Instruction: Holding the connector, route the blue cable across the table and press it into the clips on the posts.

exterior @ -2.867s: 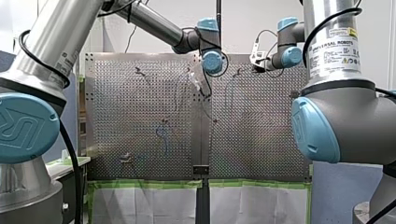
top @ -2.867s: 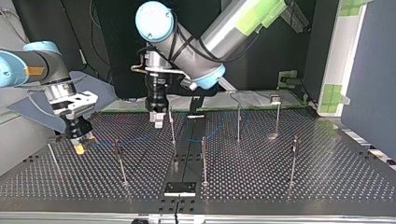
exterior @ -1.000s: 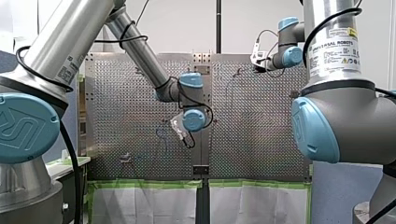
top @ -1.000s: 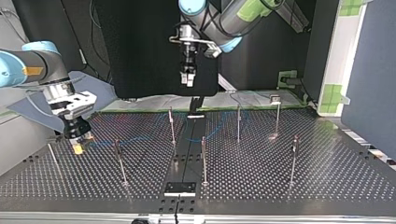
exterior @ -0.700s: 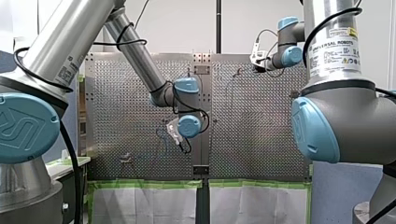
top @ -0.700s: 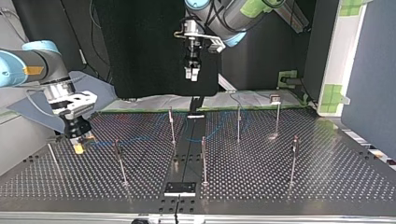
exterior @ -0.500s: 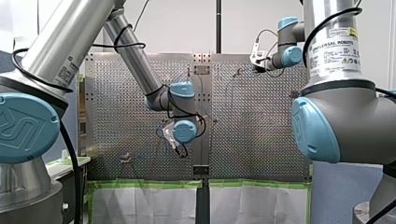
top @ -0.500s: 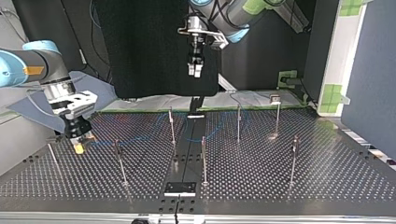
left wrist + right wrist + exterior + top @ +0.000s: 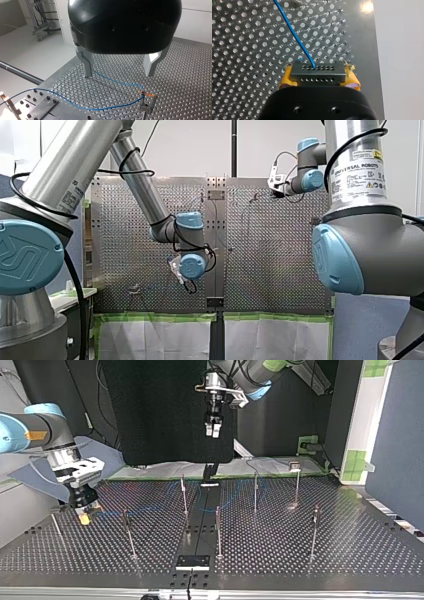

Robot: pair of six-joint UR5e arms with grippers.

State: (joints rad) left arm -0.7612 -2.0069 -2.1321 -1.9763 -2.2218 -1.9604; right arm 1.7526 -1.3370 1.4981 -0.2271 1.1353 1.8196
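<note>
The right gripper (image 9: 318,77) is clamping the connector (image 9: 317,72) just beside the perforated table's (image 9: 249,50) edge; the left gripper (image 9: 119,73) is hovering spread-fingered over open table (blue cable (image 9: 125,83) beneath).

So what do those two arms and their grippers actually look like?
Both arms are silver-grey tubes with light-blue joint caps and black cables looped alongside. My right arm carries a Universal Robots label; my left arm has green tape. The left gripper is black with metal fingers; the right gripper is black with yellow pads.
</note>
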